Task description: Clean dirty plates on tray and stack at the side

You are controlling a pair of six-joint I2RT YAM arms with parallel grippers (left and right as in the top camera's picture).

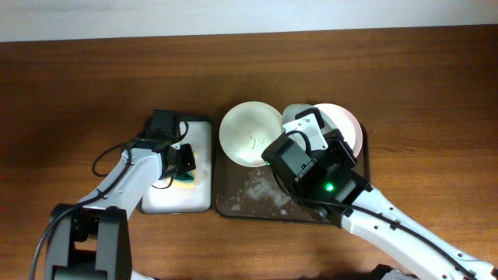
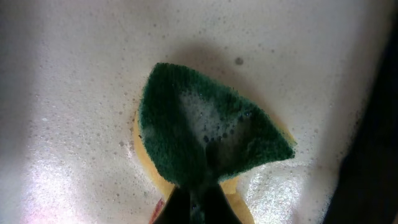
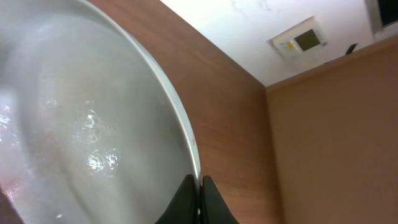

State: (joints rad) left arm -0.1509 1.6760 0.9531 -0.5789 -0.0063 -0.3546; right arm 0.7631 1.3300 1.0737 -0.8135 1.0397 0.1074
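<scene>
A cream plate (image 1: 249, 132) with thin red smears lies at the far left of the dark tray (image 1: 257, 204). A white plate (image 1: 346, 128) sits at the far right, partly under my right arm. My right gripper (image 3: 200, 184) is shut on the rim of a wet pale green-grey plate (image 3: 87, 130), held tilted. My left gripper (image 2: 198, 196) is shut on a green and yellow sponge (image 2: 205, 130), pressed on the foamy white tray (image 1: 175, 198). It also shows in the overhead view (image 1: 183, 167).
The small white tray stands just left of the dark tray, almost touching it. Foam patches (image 1: 261, 193) lie on the dark tray's front half. Brown wooden table (image 1: 93, 85) lies all around, with a pale wall strip along the far edge.
</scene>
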